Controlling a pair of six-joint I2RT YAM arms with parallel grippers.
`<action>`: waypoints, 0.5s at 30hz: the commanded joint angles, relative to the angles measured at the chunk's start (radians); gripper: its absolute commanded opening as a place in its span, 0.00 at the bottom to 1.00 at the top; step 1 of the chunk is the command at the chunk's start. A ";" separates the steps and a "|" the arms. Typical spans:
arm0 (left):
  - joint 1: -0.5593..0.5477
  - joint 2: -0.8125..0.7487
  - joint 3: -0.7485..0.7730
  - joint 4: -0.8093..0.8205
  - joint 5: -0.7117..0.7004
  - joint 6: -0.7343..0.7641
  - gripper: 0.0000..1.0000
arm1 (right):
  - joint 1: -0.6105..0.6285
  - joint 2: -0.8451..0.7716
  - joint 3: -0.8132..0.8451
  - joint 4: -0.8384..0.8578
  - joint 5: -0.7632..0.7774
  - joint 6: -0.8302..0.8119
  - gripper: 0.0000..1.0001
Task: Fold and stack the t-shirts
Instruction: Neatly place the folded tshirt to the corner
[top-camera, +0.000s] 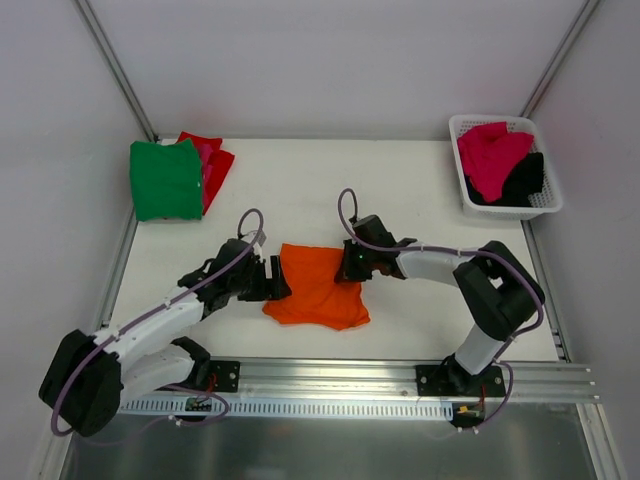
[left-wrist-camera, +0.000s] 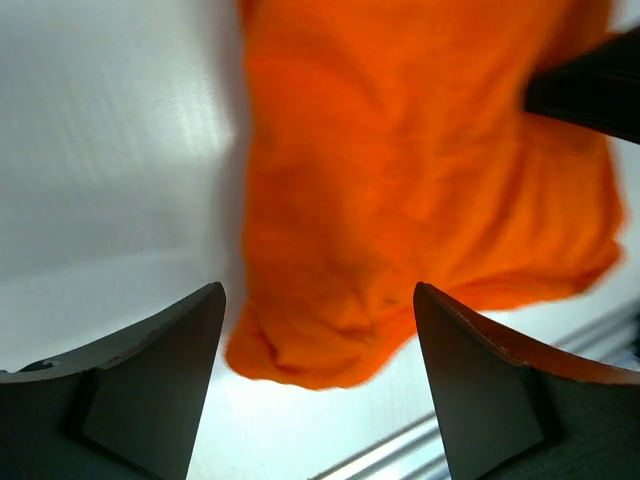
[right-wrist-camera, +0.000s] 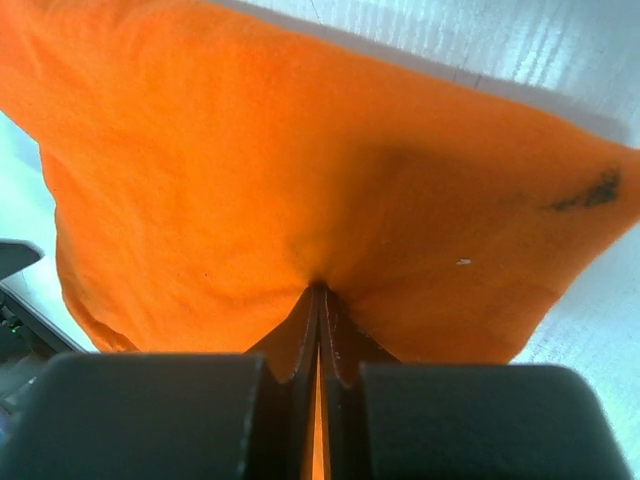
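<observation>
**A:** What could have gone wrong from that point?

**B:** The orange t-shirt lay rumpled on the white tabletop, near the middle and toward the near edge, between the two arms. Only its right edge was pinched. In my judgement, a pull or lift from that one side alone would have dragged the cloth and bunched it rather than folding it cleanly. The other arm might also have closed on air, or caught a single layer, and the fold would have come out crooked.

**A:** And the claws — how did each one stand?

**B:** The left claw was released, its two dark fingers spread wide at the shirt's left edge and gripping nothing. From its own wrist camera, a rounded corner of the shirt lay on the tabletop just beyond the fingertips, and neither finger appeared to touch it. The right claw was clenched flat on a fold of the orange cloth, with a thin orange sliver showing between its fingers.

**A:** Where were the other shirts?

**B:** A folded green t-shirt lay on a red t-shirt at the far left of the tabletop. At the far right, a pink t-shirt and a black t-shirt sat unfolded in a white lattice basket, well apart from both arms.
</observation>
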 joint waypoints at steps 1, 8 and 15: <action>0.014 0.143 0.046 -0.031 -0.125 0.030 0.77 | -0.001 -0.020 -0.057 -0.075 0.117 -0.010 0.01; 0.016 0.331 0.123 -0.025 -0.190 0.035 0.75 | -0.001 -0.069 -0.093 -0.077 0.115 -0.024 0.01; 0.019 0.407 0.108 0.246 -0.029 0.053 0.77 | -0.001 -0.081 -0.113 -0.063 0.094 -0.036 0.00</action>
